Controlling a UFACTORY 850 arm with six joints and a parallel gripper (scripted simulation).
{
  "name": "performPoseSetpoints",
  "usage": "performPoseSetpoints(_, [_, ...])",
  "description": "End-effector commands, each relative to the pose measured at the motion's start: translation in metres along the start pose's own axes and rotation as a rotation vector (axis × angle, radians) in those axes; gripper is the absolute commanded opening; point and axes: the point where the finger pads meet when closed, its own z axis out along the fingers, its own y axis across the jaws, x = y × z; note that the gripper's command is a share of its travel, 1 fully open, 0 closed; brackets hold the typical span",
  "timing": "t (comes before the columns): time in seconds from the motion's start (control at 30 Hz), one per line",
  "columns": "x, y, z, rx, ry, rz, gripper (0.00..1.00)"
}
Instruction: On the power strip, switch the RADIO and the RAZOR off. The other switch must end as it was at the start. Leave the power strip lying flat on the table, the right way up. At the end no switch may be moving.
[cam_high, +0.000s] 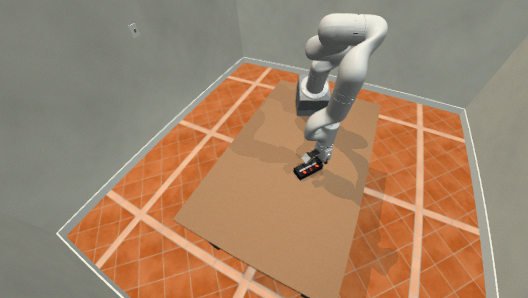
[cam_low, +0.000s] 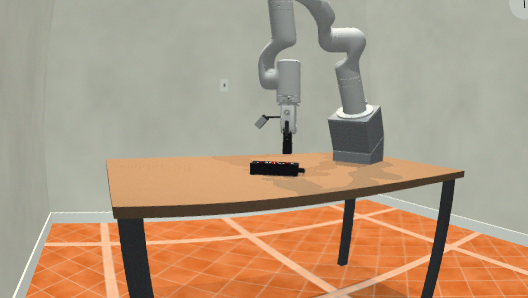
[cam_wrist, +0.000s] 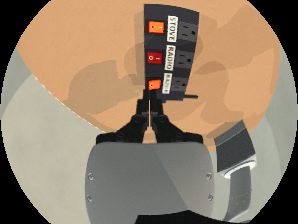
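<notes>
The black, oblong plastic power strip lay flat on the brown wooden table, right way up, near the arm's grey block pedestal. Its three rocker switches ran in a row; the middle one looked darker red than the two orange ones (labels STOVE, RADIO and one too blurred for me to read). My black two-fingered claw was pressed together on nothing, hovering above the strip's near end. I judged the main risk a slanted press skidding or tipping the strip, or the tips nudging the wrong neighbouring switch. Nothing stood between claw and switches.
</notes>
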Motion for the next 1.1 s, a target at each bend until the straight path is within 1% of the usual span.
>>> performPoseSetpoints(0.0, [0.000,-0.001,0.007,0.001,0.001,0.000,0.00])
performPoseSetpoints(0.57, [0.000,-0.001,0.023,0.001,0.001,0.000,0.00])
performPoseSetpoints(1.07, [0.000,-0.001,0.027,0.001,0.001,0.000,0.00])
